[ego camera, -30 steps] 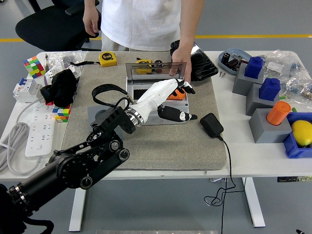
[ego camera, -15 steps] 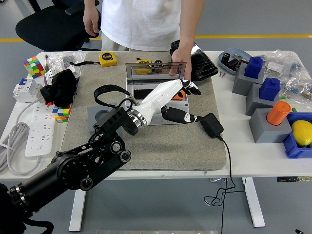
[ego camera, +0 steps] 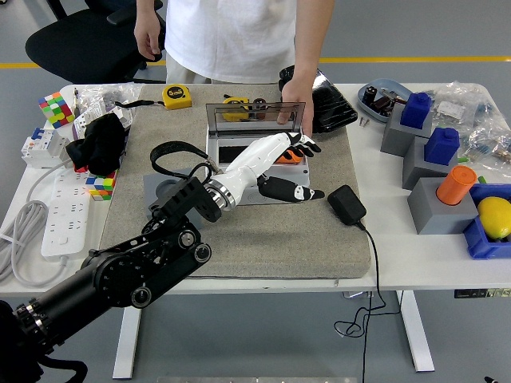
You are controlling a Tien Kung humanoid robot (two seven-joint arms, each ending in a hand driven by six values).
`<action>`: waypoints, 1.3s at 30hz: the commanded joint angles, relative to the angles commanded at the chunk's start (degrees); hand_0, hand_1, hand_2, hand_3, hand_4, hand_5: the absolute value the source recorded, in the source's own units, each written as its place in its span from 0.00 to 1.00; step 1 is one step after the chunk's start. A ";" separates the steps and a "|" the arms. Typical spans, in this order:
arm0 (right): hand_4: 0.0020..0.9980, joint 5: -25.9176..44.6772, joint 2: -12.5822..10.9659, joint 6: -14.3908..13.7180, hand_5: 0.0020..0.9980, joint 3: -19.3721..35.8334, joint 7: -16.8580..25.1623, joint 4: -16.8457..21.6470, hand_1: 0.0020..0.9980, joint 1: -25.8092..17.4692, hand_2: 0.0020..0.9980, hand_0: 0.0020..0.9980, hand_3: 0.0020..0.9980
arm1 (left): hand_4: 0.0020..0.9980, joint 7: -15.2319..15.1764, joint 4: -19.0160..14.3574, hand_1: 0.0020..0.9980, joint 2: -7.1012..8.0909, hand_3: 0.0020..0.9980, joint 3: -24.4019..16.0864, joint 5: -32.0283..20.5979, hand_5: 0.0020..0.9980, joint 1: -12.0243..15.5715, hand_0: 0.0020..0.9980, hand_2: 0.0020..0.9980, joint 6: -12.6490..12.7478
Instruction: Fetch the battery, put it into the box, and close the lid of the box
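The left robot hand (ego camera: 283, 163) reaches from the lower left over the open box (ego camera: 255, 159) on the grey mat (ego camera: 319, 231), its fingers spread and gripping nothing, thumb stretched toward the black adapter (ego camera: 346, 204) just right of the box. The orange battery (ego camera: 289, 157) lies in the box's right part, partly hidden under the fingertips; whether they touch it cannot be told. A person at the bench's (ego camera: 415, 255) far side rests a hand (ego camera: 293, 102) on the top edge of the upright clear lid (ego camera: 254, 116), with a yellow tape measure (ego camera: 177, 96) to the left.
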 joint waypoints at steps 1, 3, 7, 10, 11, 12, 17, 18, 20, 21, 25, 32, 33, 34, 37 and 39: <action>0.95 -0.03 0.00 -0.01 0.49 0.02 0.01 0.00 0.63 0.00 0.65 0.57 0.55 | 1.00 -0.14 0.28 0.76 0.00 0.76 0.09 -0.15 0.33 0.03 0.68 0.76 0.08; 0.95 0.00 -0.01 -0.01 0.49 -0.03 0.00 0.00 0.63 0.00 0.65 0.57 0.55 | 1.00 -0.16 0.92 0.78 0.00 0.76 0.24 -0.24 0.33 0.04 0.69 0.77 0.06; 0.95 0.13 -0.02 0.03 0.49 -0.09 -0.04 -0.04 0.63 -0.08 0.65 0.57 0.55 | 1.00 -0.07 2.10 0.78 0.00 0.76 0.29 -0.15 0.33 -0.01 0.69 0.77 0.08; 0.95 0.19 -0.04 0.04 0.49 -0.14 -0.06 -0.05 0.63 -0.09 0.65 0.57 0.55 | 1.00 0.16 2.63 0.78 0.00 0.76 0.08 0.31 0.33 0.00 0.69 0.77 0.12; 0.95 0.16 -0.05 0.04 0.49 -0.09 -0.06 -0.04 0.63 -0.09 0.65 0.57 0.55 | 1.00 0.20 2.77 0.78 0.00 0.76 0.02 0.42 0.33 0.01 0.69 0.77 0.14; 0.95 0.10 -0.06 0.04 0.49 -0.03 -0.05 -0.02 0.63 -0.08 0.65 0.57 0.55 | 1.00 0.23 2.98 0.78 0.00 0.76 -0.03 0.52 0.33 -0.01 0.69 0.77 0.18; 0.95 -0.05 -0.02 0.02 0.49 0.09 0.00 0.01 0.63 -0.01 0.65 0.57 0.55 | 1.00 0.19 3.64 0.78 0.00 0.76 -0.41 0.88 0.33 0.10 0.69 0.77 0.44; 0.95 -0.05 0.00 0.02 0.49 0.09 -0.01 0.01 0.63 -0.01 0.65 0.57 0.55 | 1.00 0.20 3.70 0.78 0.00 0.76 -0.51 1.04 0.33 0.12 0.69 0.77 0.51; 0.95 -0.06 0.00 0.03 0.49 0.11 0.00 0.02 0.63 -0.03 0.65 0.57 0.55 | 1.00 0.30 3.91 0.78 0.00 0.76 -0.79 1.51 0.33 0.16 0.69 0.77 0.62; 0.95 -0.06 0.01 0.03 0.49 0.10 0.00 0.01 0.63 -0.04 0.65 0.57 0.55 | 1.00 0.38 4.07 0.77 0.00 0.76 -0.94 1.76 0.33 0.17 0.68 0.77 0.62; 0.95 -0.09 -0.01 0.02 0.49 0.16 0.00 0.01 0.63 -0.09 0.65 0.57 0.55 | 1.00 0.77 4.69 0.77 0.00 0.76 -1.52 2.47 0.33 0.26 0.68 0.77 0.46; 0.95 -0.14 0.04 0.04 0.49 0.29 0.02 0.00 0.63 -0.06 0.65 0.57 0.55 | 1.00 1.18 5.06 0.77 0.00 0.76 -2.59 3.44 0.33 0.47 0.68 0.76 0.29; 0.95 -0.13 0.04 0.04 0.49 0.28 0.01 0.00 0.63 -0.05 0.65 0.57 0.55 | 1.00 1.26 5.06 0.77 0.00 0.76 -2.76 3.65 0.33 0.54 0.68 0.76 0.26; 0.95 -0.12 0.04 0.03 0.49 0.29 0.01 -0.01 0.63 -0.05 0.65 0.57 0.55 | 1.00 1.35 5.05 0.76 0.13 0.76 -2.90 3.81 0.33 0.61 0.67 0.76 0.20; 0.95 -0.18 0.02 0.01 0.49 0.43 0.03 0.00 0.63 -0.07 0.65 0.57 0.55 | 1.00 1.63 4.83 0.76 0.87 0.76 -3.41 4.69 0.33 0.84 0.67 0.76 0.00; 0.95 -0.16 0.02 0.01 0.49 0.40 0.03 -0.01 0.63 -0.08 0.65 0.57 0.55 | 1.00 1.77 4.38 0.76 1.32 0.76 -3.89 4.90 0.33 1.04 0.67 0.76 -0.12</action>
